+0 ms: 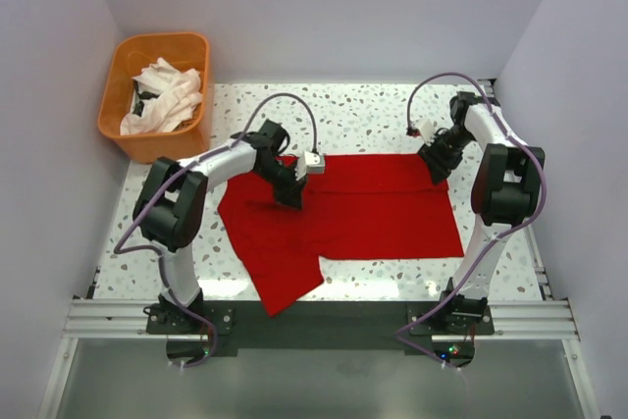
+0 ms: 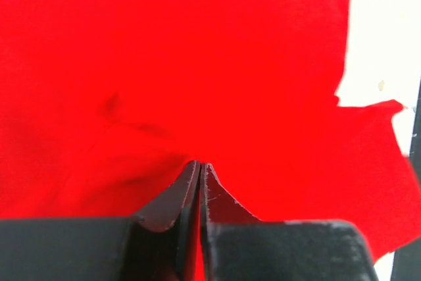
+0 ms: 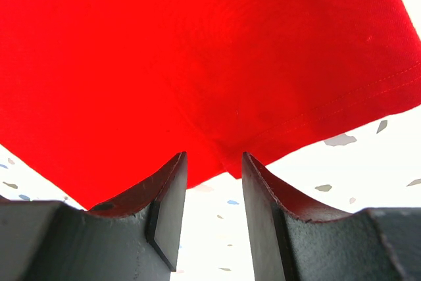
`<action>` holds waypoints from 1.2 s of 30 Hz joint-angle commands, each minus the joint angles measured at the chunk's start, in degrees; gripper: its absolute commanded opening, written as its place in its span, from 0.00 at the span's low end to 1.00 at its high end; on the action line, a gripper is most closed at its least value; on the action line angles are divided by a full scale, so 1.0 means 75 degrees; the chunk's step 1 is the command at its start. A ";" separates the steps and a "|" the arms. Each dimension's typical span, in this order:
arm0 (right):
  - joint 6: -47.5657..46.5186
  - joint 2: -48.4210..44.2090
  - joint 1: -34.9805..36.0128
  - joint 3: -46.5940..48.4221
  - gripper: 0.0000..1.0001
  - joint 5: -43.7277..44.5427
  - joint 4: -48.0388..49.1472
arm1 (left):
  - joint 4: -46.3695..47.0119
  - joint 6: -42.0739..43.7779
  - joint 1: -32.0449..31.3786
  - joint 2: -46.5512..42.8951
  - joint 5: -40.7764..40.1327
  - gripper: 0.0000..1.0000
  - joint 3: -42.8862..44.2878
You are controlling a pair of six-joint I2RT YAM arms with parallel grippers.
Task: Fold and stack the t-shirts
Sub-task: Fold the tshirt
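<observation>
The red t-shirt (image 1: 373, 208) lies spread on the speckled table, one sleeve hanging toward the near edge. My left gripper (image 1: 290, 198) presses down on its left upper part. In the left wrist view the fingertips (image 2: 199, 164) are together, pinching a ridge of red cloth (image 2: 197, 64). My right gripper (image 1: 437, 169) sits at the shirt's far right corner. Its jaws (image 3: 214, 156) stand open with that hemmed corner (image 3: 197, 51) just between the tips. White t-shirts (image 1: 167, 95) are piled in the orange basket.
The orange basket (image 1: 113, 95) stands on the far left corner of the table. Bare speckled tabletop (image 1: 373, 115) shows behind the red shirt and along its left side (image 1: 137, 252). White walls close in on three sides.
</observation>
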 commanded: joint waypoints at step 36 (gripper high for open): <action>0.2739 0.0436 0.0701 -0.0544 0.37 0.2760 0.3035 | 0.2152 -0.3974 0.1967 0.0178 -0.6050 0.34 -0.0634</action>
